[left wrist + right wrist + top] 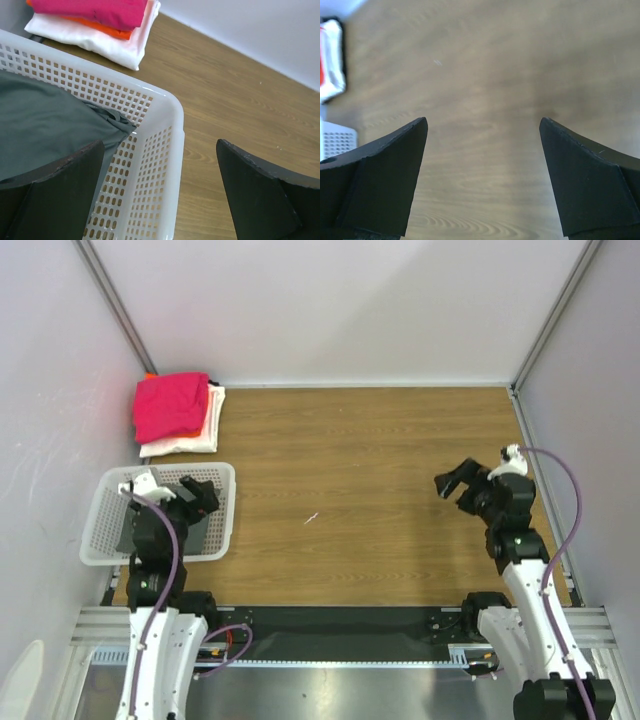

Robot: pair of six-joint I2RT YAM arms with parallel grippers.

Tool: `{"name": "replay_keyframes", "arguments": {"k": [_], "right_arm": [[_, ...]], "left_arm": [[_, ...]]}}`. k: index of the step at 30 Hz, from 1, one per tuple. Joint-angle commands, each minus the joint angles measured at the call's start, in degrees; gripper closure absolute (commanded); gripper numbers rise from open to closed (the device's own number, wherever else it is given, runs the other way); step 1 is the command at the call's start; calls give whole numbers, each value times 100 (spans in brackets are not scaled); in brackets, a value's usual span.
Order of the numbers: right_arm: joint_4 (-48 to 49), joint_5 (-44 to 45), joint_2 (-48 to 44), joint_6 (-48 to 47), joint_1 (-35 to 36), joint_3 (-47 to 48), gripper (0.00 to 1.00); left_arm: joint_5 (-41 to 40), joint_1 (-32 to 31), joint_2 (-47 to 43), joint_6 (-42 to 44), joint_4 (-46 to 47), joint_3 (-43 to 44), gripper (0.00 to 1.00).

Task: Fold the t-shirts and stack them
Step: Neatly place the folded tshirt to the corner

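Note:
The t-shirts lie folded in one stack at the table's far left corner: a magenta-pink t-shirt (170, 405) (95, 10) on top, a sliver of the orange t-shirt (100, 27) under it, and the white t-shirt (185, 443) (100, 42) at the bottom. The right wrist view shows the stack (330, 60) blurred at its left edge. My left gripper (205, 495) (160, 145) hangs open above the basket's right corner, holding nothing. Over bare wood on the right side, my right gripper (458, 488) (482, 120) is open and empty.
A white lattice basket (110, 540) (165, 100) (335, 142) stands at the near left with a dark grey cloth (45, 125) inside. A small white speck (312, 518) lies mid-table. Walls close in the back and both sides.

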Motion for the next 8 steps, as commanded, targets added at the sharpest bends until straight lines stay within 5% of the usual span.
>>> {"name": "replay_keyframes", "arguments": {"k": [1,8], "right_arm": [[229,255,-544,323,12,-475,0],[-16,545,-433,263,12,-145,0]], "left_arm": [[-340,20,-520,-412,347,-254,0],[-270,28,-573,-316,233,-291,0]]}}
